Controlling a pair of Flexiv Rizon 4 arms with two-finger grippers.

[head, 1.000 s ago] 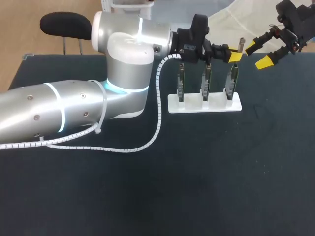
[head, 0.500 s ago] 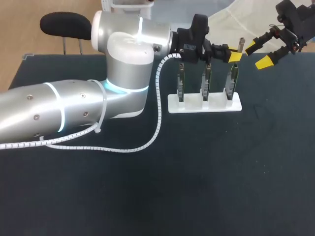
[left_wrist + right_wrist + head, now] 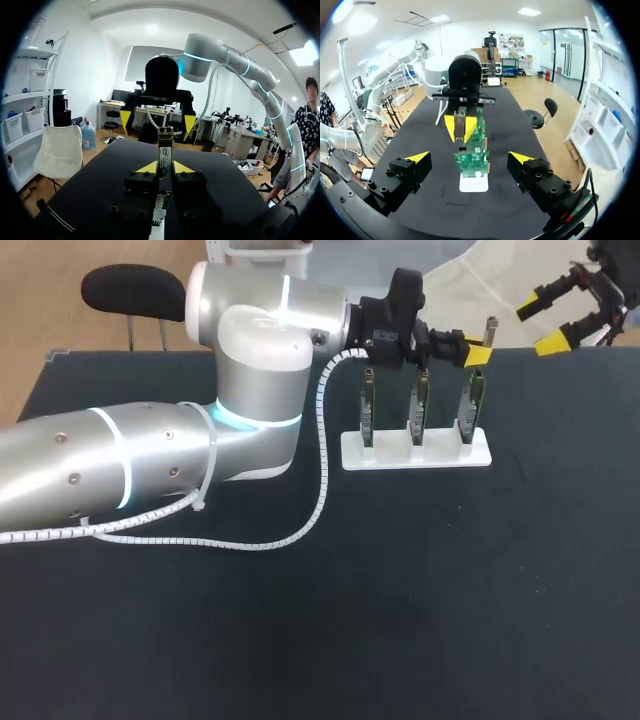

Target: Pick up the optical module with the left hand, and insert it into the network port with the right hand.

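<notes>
Pickup looks done to me: the left gripper has its fingers clamped on the optical module, held upright just above the board rack. The right gripper, fingers apart, hangs off beyond the rack. Next up is the handover, which needs careful lining up.

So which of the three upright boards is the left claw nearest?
The end board on the right claw's side: only it has the left claw's yellow tips at its top.
</notes>
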